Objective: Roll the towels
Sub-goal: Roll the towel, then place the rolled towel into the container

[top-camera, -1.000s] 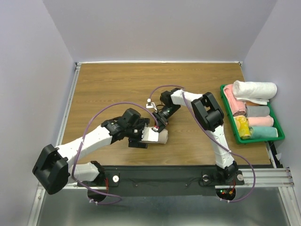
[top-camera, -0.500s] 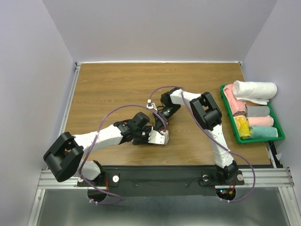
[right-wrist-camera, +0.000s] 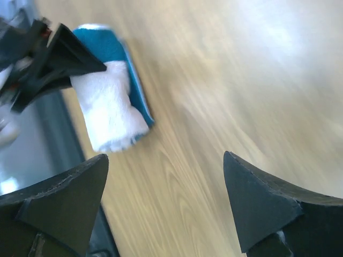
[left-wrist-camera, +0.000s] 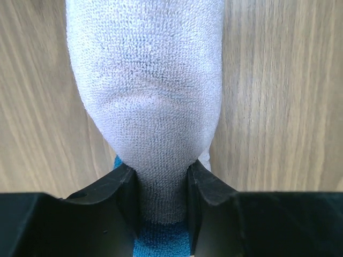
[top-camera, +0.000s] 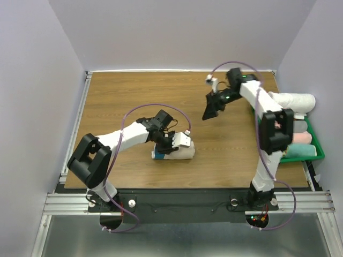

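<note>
One towel (top-camera: 183, 155) lies rolled up on the wooden table near its front edge, cream side out with a teal edge showing at its left end. My left gripper (top-camera: 170, 145) is shut on that end of the roll. In the left wrist view the black fingers (left-wrist-camera: 120, 187) pinch the cream terry roll (left-wrist-camera: 144, 80), with my left gripper (left-wrist-camera: 161, 174) over teal cloth. My right gripper (top-camera: 209, 111) hangs open above the table's back right, well away from the roll. Its wrist view shows my right gripper (right-wrist-camera: 165, 160) with jaws wide and empty, and the towel (right-wrist-camera: 110, 110) far off.
A green basket (top-camera: 300, 158) at the table's right edge holds several rolled towels in pink, grey, yellow and mint. A white rolled towel (top-camera: 292, 101) lies on top of them. Purple cables loop over both arms.
My right gripper has let go of the roll, opened and swung up to the back right. My left gripper has shut on the roll's left end.
</note>
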Robot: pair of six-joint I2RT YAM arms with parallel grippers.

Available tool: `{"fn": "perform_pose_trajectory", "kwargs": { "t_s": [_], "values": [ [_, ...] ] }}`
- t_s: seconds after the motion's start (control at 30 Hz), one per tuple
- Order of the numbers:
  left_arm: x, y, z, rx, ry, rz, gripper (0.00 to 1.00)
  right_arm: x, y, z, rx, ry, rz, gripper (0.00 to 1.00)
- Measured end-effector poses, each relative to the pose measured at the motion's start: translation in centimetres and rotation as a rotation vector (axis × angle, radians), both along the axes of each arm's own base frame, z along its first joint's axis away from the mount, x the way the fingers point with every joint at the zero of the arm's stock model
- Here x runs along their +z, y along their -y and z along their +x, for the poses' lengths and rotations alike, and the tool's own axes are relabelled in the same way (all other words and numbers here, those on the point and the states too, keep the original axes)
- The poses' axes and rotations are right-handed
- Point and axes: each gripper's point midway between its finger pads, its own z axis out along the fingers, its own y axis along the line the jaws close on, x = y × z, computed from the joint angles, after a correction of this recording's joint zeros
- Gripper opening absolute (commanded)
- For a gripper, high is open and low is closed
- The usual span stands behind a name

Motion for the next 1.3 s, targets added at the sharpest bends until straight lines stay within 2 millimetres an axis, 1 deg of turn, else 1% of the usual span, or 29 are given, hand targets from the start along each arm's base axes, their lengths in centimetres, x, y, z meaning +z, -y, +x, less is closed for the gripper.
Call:
{"fn": "perform_pose_trajectory", "kwargs": {
  "t_s": [0.03, 0.07, 0.1, 0.13, 0.17, 0.2, 0.23, 0.3, 0.33, 0.37, 0.4, 0.47, 0.53, 0.6, 0.67, 0.7, 0.73, 0.77, 0.83, 0.87, 0.93, 1.0, 1.03, 1.07, 1.1, 1.17, 1.3],
  "values": [
    [0.0, 0.0, 0.1, 0.004, -0.028, -0.003, 0.24, 1.7, 1.4, 0.4, -0.039, 0.065, -0.009, 0.92],
    [-0.1, 0.0, 0.2, 0.009, -0.060, -0.005, 0.24, 3.3, 2.4, 0.4, -0.070, 0.124, -0.021, 0.91],
    [-0.1, 0.1, 0.3, 0.012, -0.089, -0.009, 0.24, 5.3, 3.2, -0.1, -0.092, 0.207, -0.037, 0.89],
    [-0.1, 0.1, 0.4, 0.015, -0.117, -0.012, 0.24, 6.9, 3.4, -0.9, -0.100, 0.270, -0.041, 0.87],
    [-0.1, 0.2, 0.5, 0.018, -0.144, -0.019, 0.24, 7.8, 3.4, -1.7, -0.104, 0.310, -0.051, 0.84],
    [-0.2, 0.2, 0.6, 0.024, -0.175, -0.023, 0.24, 9.5, 3.1, -3.1, -0.092, 0.377, -0.054, 0.84],
    [-0.2, 0.2, 0.7, 0.030, -0.200, -0.027, 0.24, 10.3, 2.8, -4.2, -0.081, 0.418, -0.060, 0.83],
    [-0.2, 0.2, 1.0, 0.044, -0.260, -0.038, 0.24, 10.6, 2.6, -5.7, -0.068, 0.478, -0.094, 0.83],
    [-0.2, 0.1, 1.2, 0.052, -0.295, -0.046, 0.24, 10.1, 2.2, -6.7, -0.052, 0.498, -0.118, 0.82],
    [-0.2, 0.2, 1.3, 0.057, -0.319, -0.053, 0.24, 9.7, 2.2, -7.1, -0.048, 0.506, -0.141, 0.82],
    [-0.3, 0.2, 1.6, 0.072, -0.366, -0.063, 0.24, 8.6, 1.9, -7.9, -0.031, 0.510, -0.179, 0.82],
    [-0.3, 0.2, 1.8, 0.093, -0.443, -0.086, 0.24, 7.1, 1.5, -8.7, -0.008, 0.511, -0.236, 0.82],
    [-0.3, 0.1, 2.0, 0.112, -0.508, -0.110, 0.24, 5.4, 0.4, -9.9, 0.042, 0.523, -0.294, 0.82],
    [-0.4, 0.1, 2.1, 0.127, -0.561, -0.128, 0.24, 4.6, -0.5, -10.6, 0.073, 0.545, -0.332, 0.81],
    [-0.3, 0.1, 2.0, 0.137, -0.602, -0.142, 0.24, 4.1, -2.0, -11.6, 0.121, 0.588, -0.361, 0.81],
    [-0.4, 0.1, 1.9, 0.142, -0.623, -0.146, 0.24, 4.1, -2.4, -11.6, 0.125, 0.608, -0.369, 0.82],
    [-0.3, 0.1, 1.8, 0.145, -0.639, -0.150, 0.24, 4.2, -3.7, -12.1, 0.151, 0.649, -0.374, 0.83],
    [-0.4, 0.1, 1.6, 0.147, -0.661, -0.153, 0.24, 4.2, -4.3, -12.3, 0.163, 0.669, -0.376, 0.86],
    [-0.3, 0.1, 1.3, 0.150, -0.691, -0.154, 0.24, 3.9, -6.5, -13.1, 0.202, 0.736, -0.381, 0.88],
    [-0.3, 0.2, 1.0, 0.151, -0.711, -0.154, 0.24, 3.7, -7.2, -13.4, 0.215, 0.758, -0.386, 0.91],
    [-0.4, 0.1, 0.5, 0.153, -0.745, -0.151, 0.24, 2.3, -9.0, -13.9, 0.250, 0.806, -0.409, 0.93],
    [-0.4, 0.1, 0.0, 0.155, -0.786, -0.152, 0.24, 0.8, -9.9, -14.1, 0.271, 0.835, -0.442, 0.94],
    [-0.4, 0.0, -0.1, 0.158, -0.803, -0.152, 0.24, -0.7, -10.5, -14.6, 0.301, 0.840, -0.469, 0.94],
    [-0.4, -0.1, -0.3, 0.161, -0.826, -0.155, 0.24, -1.4, -10.7, -14.7, 0.315, 0.845, -0.486, 1.00],
    [-0.4, -0.1, -0.5, 0.167, -0.852, -0.158, 0.24, -2.2, -11.0, -14.9, 0.330, 0.851, -0.504, 1.00],
    [-0.4, -0.3, -0.6, 0.178, -0.883, -0.163, 0.24, -3.3, -11.4, -15.3, 0.354, 0.859, -0.525, 1.00],
    [-0.4, -0.7, -1.1, 0.195, -0.938, -0.162, 0.24, -4.5, -11.8, -15.6, 0.371, 0.908, -0.542, 1.00]
  ]
}}
